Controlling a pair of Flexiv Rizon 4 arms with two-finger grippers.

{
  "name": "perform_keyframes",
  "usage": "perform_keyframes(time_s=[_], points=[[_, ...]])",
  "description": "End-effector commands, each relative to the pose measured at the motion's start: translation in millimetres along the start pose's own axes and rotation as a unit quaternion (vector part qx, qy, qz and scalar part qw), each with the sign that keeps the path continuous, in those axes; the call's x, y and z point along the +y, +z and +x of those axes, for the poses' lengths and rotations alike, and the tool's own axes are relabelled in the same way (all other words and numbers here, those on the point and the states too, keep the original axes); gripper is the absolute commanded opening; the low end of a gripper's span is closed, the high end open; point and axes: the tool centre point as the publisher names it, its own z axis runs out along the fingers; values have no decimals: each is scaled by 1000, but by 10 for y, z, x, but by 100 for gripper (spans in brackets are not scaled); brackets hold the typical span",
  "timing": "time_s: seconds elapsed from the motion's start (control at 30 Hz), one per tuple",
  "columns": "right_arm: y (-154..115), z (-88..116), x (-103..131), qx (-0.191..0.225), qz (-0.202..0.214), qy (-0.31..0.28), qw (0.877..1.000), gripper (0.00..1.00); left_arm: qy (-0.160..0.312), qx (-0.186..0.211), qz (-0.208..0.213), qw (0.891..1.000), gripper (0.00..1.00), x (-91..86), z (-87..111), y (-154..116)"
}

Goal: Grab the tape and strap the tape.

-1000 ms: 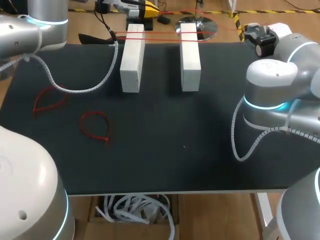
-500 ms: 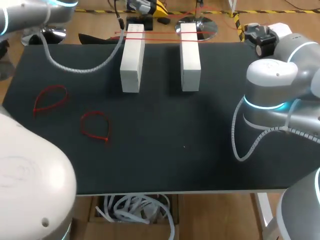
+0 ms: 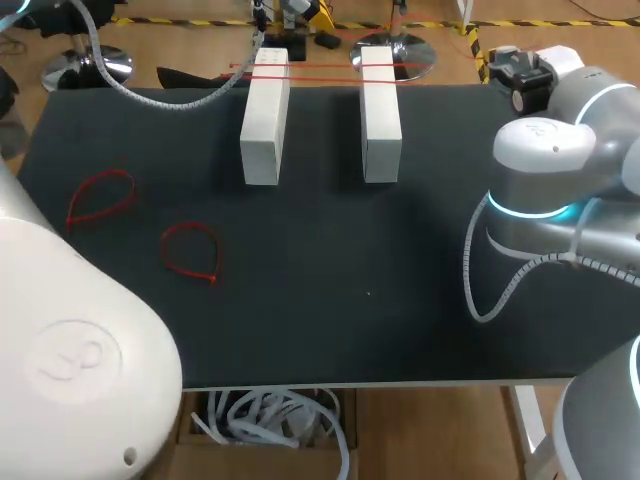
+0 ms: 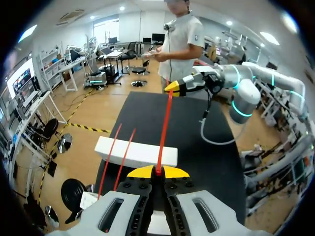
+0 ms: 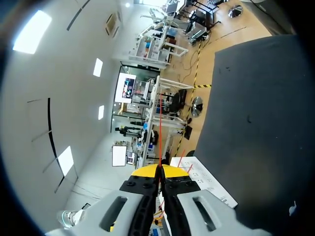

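Fingers [image 4: 142, 172] of left gripper [image 4: 158, 171] pinched shut on red tape [image 4: 165, 128], just beside white blocks [image 3: 264, 115]. Two red loops [image 3: 190, 252] flat on table [image 3: 400, 300], left of blocks. Two more strands [image 3: 322, 79] across blocks' far ends. Right gripper [image 5: 160, 170] fingers also clamped on tape, beyond blocks.

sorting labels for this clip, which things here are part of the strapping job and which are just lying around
In the job: thin red strap, held between left gripper and right gripper; two white rectangular blocks.
Lying about: two closed red loops on the black table.
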Motion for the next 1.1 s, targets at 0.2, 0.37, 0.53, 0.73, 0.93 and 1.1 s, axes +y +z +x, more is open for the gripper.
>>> perform_keyframes(time_s=[0.2,0.37,0.53,0.73,0.93,1.1], points=[[-5,12,6,-3,1,-1,1000,0,-9,-17,-78,997,0,-22,6,-25],[-5,12,6,-3,1,-1,1000,0,3,-15,-94,995,0,-56,4,-41],[-5,12,6,-3,1,-1,1000,0,8,-15,-122,992,0,-97,7,-31],[-5,12,6,-3,1,-1,1000,0,12,-13,-118,993,0,-147,16,-45],[-5,12,6,-3,1,-1,1000,0,21,-29,-61,997,0,-229,45,-89],[-5,12,6,-3,1,-1,1000,0,21,-29,-61,997,0,-229,45,-89]])
